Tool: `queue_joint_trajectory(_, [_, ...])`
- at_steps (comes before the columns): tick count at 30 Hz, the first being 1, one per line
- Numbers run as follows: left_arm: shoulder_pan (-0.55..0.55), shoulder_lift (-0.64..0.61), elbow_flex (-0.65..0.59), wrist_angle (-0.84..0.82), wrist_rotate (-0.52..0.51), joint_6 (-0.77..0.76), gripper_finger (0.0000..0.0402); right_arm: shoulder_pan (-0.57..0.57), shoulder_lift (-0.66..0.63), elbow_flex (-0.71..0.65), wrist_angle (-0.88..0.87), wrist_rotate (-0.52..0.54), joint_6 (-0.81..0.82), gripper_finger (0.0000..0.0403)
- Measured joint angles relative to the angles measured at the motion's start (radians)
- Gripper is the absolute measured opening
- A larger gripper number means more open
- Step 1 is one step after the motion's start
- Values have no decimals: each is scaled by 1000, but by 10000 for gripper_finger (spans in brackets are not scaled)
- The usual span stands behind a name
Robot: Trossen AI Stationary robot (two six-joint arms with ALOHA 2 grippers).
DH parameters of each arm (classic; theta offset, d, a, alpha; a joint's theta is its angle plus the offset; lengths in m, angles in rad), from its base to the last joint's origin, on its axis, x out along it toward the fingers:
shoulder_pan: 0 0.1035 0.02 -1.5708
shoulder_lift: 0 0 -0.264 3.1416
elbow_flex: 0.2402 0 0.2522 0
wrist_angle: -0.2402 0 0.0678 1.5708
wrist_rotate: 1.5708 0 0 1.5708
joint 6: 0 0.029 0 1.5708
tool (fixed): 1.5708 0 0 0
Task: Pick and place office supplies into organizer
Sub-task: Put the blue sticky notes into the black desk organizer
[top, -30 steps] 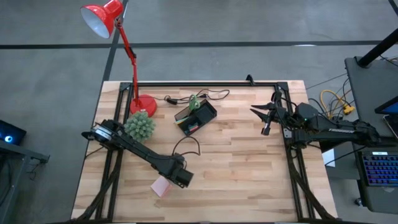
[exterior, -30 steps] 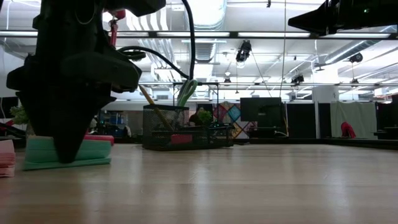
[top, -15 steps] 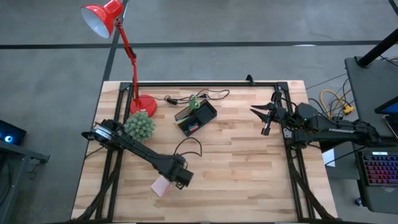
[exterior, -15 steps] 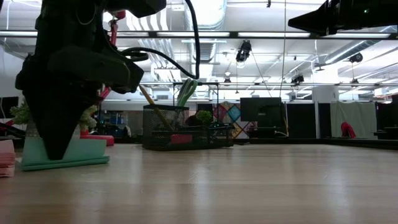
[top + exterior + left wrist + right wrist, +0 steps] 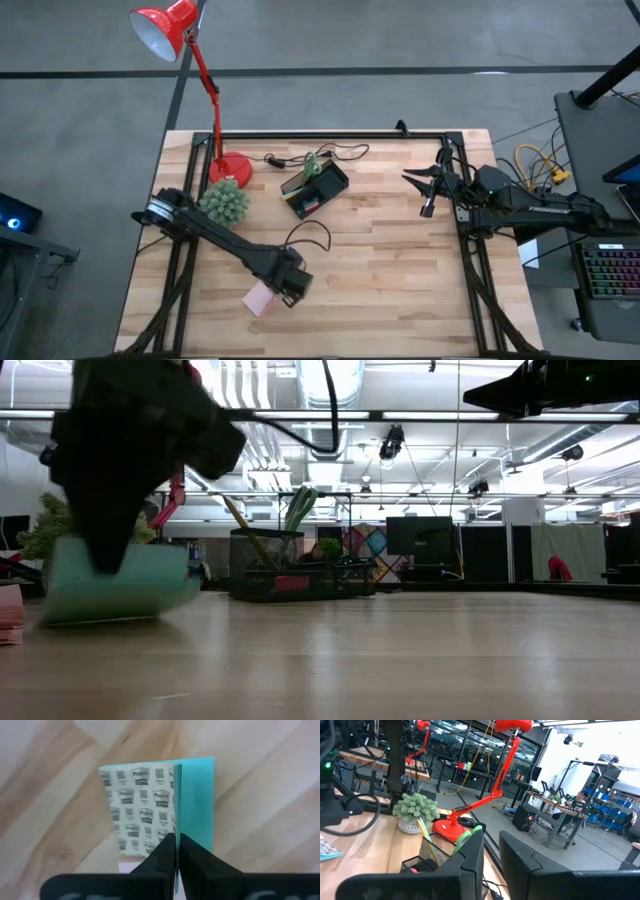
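The left gripper [image 5: 177, 851], open a second ago, now pinches the teal sticky-note pad [image 5: 118, 581] and has tilted it off the table, near the pink pad [image 5: 258, 299] at seven o'clock. The right gripper [image 5: 428, 190], slightly parted and empty, waits at three o'clock; the organizer [image 5: 315, 188] sits unmoved near twelve.

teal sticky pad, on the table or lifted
Lifted and tilted: the left gripper is shut on the teal sticky pad, whose one end hangs above the table.

dark jointed arms [image 5: 225, 240], black cables.
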Motion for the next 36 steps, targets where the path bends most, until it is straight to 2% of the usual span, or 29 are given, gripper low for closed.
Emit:
queue_joint_trajectory(9, [41,-51,34,10,-99,87,0,0,0,0,0,0,0,52])
queue_joint_trajectory(15, [110,-53,86,140,-186,290,0,0,0,0,-3,0,0,52])
queue_joint_trajectory(21, [218,-54,110,365,-209,554,0,0,0,0,-8,0,0,52])
queue_joint_trajectory(27, [340,-54,117,513,-210,725,0,0,0,0,-18,0,0,52])
queue_joint_trajectory(36, [474,-54,125,576,-211,871,0,0,0,0,-18,0,-1,52])
